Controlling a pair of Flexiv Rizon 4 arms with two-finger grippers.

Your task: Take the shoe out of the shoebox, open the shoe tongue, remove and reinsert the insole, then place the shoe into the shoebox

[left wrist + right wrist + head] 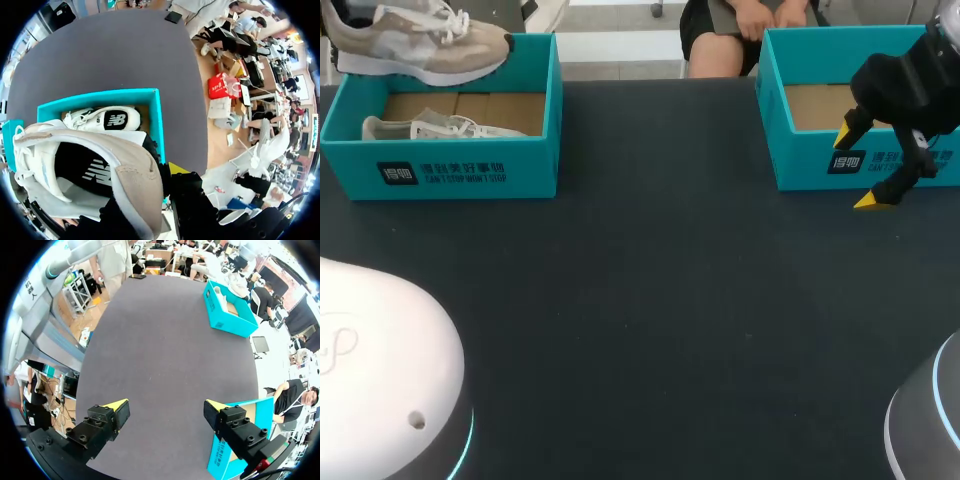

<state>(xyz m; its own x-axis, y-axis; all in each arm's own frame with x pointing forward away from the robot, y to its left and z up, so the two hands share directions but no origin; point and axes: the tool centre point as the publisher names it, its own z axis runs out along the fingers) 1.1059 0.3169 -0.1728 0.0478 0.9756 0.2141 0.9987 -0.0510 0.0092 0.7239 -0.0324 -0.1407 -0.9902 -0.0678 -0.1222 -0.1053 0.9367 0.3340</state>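
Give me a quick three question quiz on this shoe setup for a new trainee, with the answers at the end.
1. True or false: the right gripper is shut on a shoe.
2. What lies inside the left shoebox? A) a white shoe B) only a loose insole C) nothing
3. How many teal shoeboxes stand on the table?
Key: 1 false, it is open and holds nothing, by the right shoebox. 2 A. 3 two.
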